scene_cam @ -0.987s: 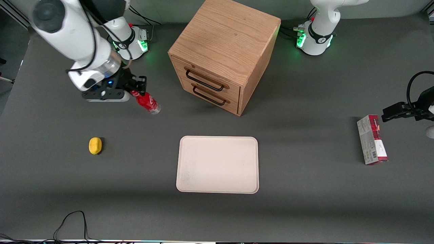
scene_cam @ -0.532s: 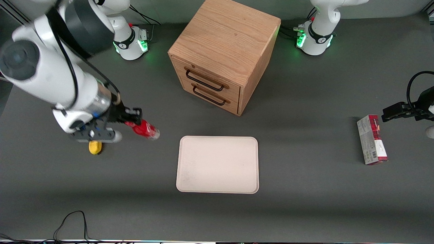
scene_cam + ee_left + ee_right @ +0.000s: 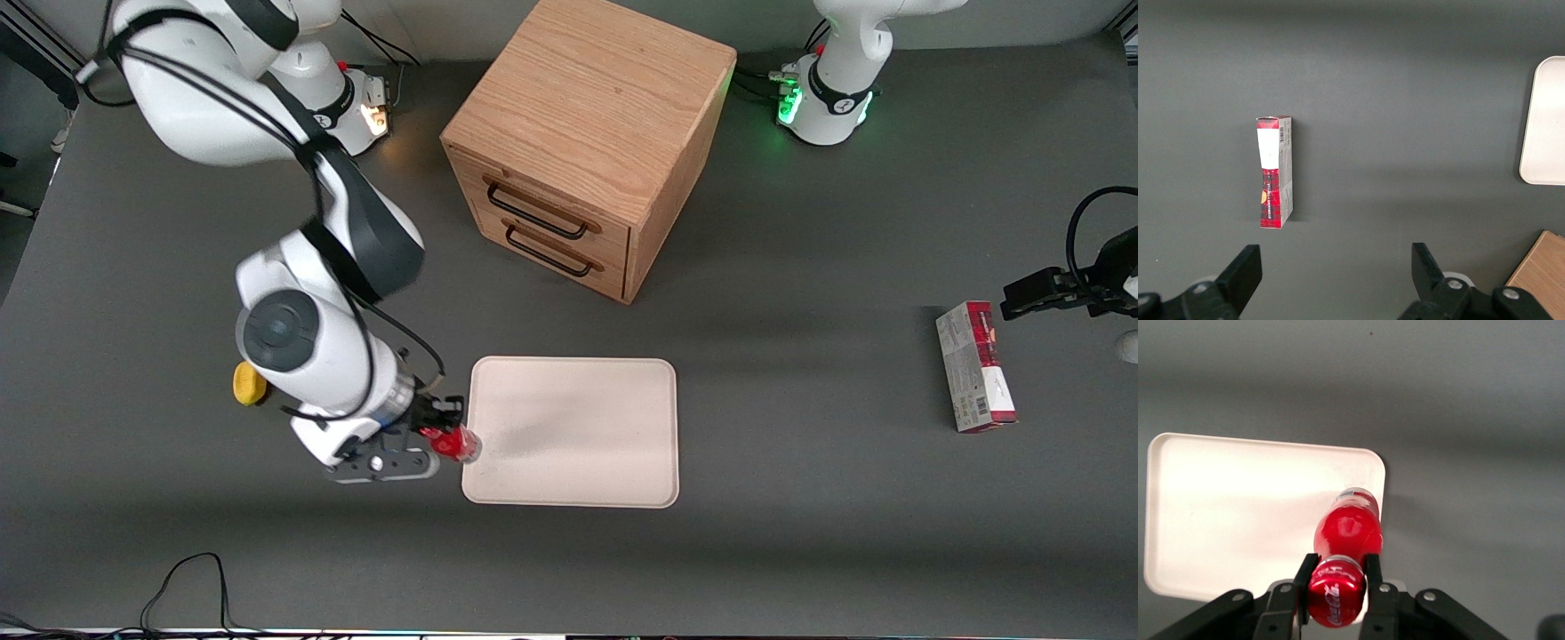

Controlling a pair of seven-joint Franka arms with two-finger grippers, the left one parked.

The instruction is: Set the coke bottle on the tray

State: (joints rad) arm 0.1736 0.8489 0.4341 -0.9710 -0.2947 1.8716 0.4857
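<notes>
My right gripper point(image 3: 442, 436) is shut on the red cap end of the coke bottle point(image 3: 458, 444) and holds it above the edge of the cream-beige tray point(image 3: 578, 427) that faces the working arm's end of the table. In the right wrist view the fingers point(image 3: 1306, 577) clamp the bottle's neck, the red bottle point(image 3: 1348, 530) hangs base down, and its clear base is over the tray's rim point(image 3: 1379, 480). The tray point(image 3: 1238, 513) itself lies bare on the table.
A wooden two-drawer cabinet point(image 3: 587, 142) stands farther from the front camera than the tray. A small yellow object point(image 3: 249, 382) lies beside my arm. A red-and-grey carton point(image 3: 975, 366) lies toward the parked arm's end, also in the left wrist view point(image 3: 1275, 171).
My right arm has carried the coke bottle from near the cabinet, nearer to the front camera and sideways, to the tray's edge. The bottle has swung from tilted to hanging base down.
</notes>
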